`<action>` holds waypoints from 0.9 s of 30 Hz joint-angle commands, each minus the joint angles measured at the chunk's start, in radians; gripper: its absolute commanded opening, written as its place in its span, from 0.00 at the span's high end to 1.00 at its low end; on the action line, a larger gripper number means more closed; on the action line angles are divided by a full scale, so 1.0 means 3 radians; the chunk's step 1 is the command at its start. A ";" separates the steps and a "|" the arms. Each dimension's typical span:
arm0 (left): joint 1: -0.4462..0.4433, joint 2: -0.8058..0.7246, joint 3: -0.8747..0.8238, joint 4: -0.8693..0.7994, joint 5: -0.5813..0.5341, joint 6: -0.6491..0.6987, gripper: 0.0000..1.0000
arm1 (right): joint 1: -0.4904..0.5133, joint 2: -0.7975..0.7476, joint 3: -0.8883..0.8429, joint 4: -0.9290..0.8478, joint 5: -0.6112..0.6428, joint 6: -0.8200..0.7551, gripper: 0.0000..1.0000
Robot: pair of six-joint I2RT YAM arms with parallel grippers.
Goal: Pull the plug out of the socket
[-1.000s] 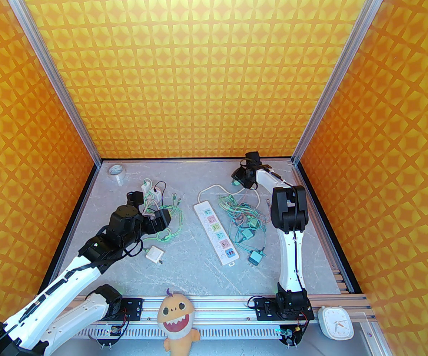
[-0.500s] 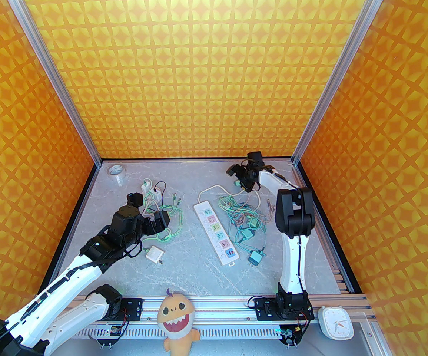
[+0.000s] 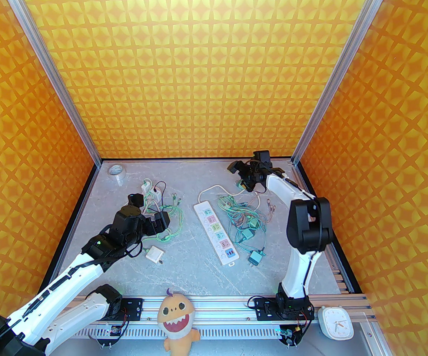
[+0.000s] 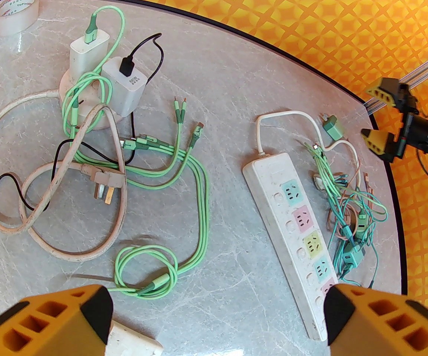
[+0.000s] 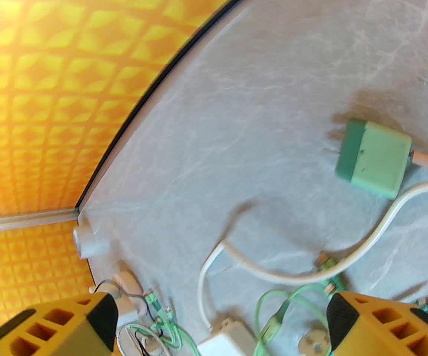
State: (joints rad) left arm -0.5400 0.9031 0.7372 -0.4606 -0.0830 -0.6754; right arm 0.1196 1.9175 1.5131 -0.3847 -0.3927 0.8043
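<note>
The socket (image 3: 215, 232) is a long white power strip with pastel outlet faces, lying at the table's middle; in the left wrist view the socket (image 4: 291, 232) has nothing plugged into the faces that show. A small green plug (image 5: 375, 158) lies loose on the table with its prongs bare, beyond the strip's cord; the left wrist view has the plug (image 4: 333, 129) there too. My right gripper (image 3: 241, 176) hovers open just above and beyond it, holding nothing. My left gripper (image 3: 162, 221) is open over the green cables left of the strip.
Tangled teal cables with two teal adapters (image 3: 248, 234) lie right of the strip. White chargers (image 4: 104, 72), a grey cord and green cables are on the left, with a white adapter (image 3: 154, 254) nearer. A tape roll (image 3: 117, 171) sits in the far left corner.
My right gripper has opened and drawn back toward the far right, leaving the green plug on the table; its elbow swung right. The left arm has barely moved.
</note>
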 commanded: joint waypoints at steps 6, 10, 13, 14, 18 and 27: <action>0.0266 0.0157 0.0000 -0.0139 -0.0127 0.0108 0.01 | 0.0460 -0.0566 -0.0504 0.0265 0.0088 -0.0500 0.02; 0.0486 0.0217 -0.0031 -0.0184 -0.0123 0.0145 0.01 | 0.0692 -0.0734 -0.0776 0.0405 0.0236 -0.0686 0.02; 0.0620 0.0294 -0.0054 -0.0102 -0.0127 0.0201 0.01 | 0.0862 -0.0791 -0.0953 0.0528 0.0300 -0.0797 0.01; 0.0657 0.0344 -0.0050 -0.0073 -0.0126 0.0215 0.01 | 0.0903 -0.0796 -0.0998 0.0592 0.0288 -0.0813 0.02; 0.0825 0.0646 0.0101 0.0044 -0.0125 0.0418 0.01 | 0.1079 -0.0817 -0.1148 0.0745 0.0274 -0.0882 0.02; 0.1212 0.1654 0.0662 0.0453 0.0125 0.0799 0.01 | 0.1226 -0.1008 -0.1395 0.0926 0.0319 -0.0901 0.02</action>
State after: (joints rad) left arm -0.1940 1.3510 0.8696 -0.4068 -0.0868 -0.4973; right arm 0.4847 1.6642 1.1084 -0.1619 -0.3168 0.5503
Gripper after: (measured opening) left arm 0.992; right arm 0.985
